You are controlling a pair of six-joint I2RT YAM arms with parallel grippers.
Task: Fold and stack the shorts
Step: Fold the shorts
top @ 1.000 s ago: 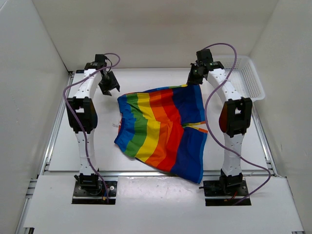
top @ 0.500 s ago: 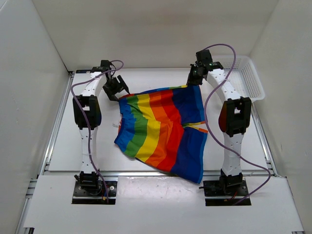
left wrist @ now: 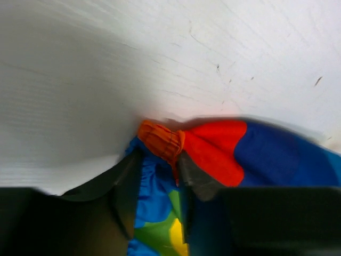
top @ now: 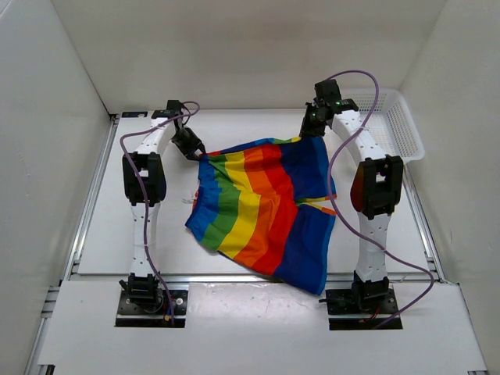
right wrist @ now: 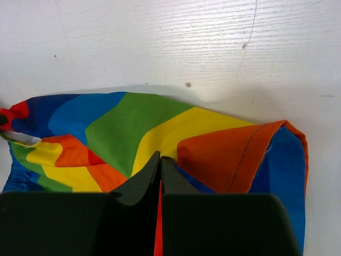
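I see my left gripper [top: 190,144], its arm stretched far over the white table [top: 101,234], pinching the bunched far-left corner of the soft rainbow-striped fabric shorts [top: 258,203], which lie rumpled mid-table. My right gripper [top: 315,125], wrist angled down, clamps their far-right corner.

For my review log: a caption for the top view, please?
Left hand and right hand hold the far corners of the rainbow shorts.
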